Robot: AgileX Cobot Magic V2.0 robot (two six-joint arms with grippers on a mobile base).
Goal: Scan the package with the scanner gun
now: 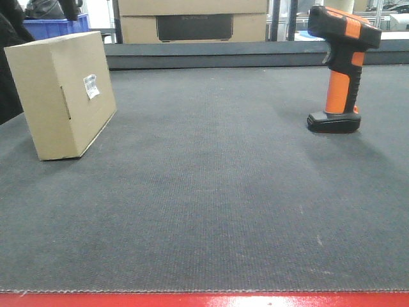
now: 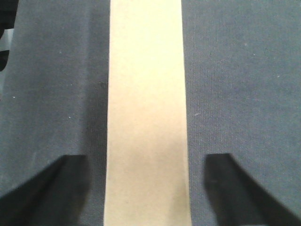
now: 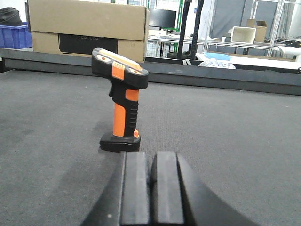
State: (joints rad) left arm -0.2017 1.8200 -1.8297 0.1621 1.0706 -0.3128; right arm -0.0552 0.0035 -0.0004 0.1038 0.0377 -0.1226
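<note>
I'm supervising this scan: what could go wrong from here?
The package stands on a narrow side; the open left hand straddling it could tip it if one finger lands first. The scanner gun stands upright on its small base, and the right hand is shut, so approaching like that could knock it over.

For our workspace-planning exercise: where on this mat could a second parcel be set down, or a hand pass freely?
The widest free patch is the grey mat between the package and the scanner gun, running forward to the red edge. It is tight at the left, where the open left gripper straddles the package.
</note>
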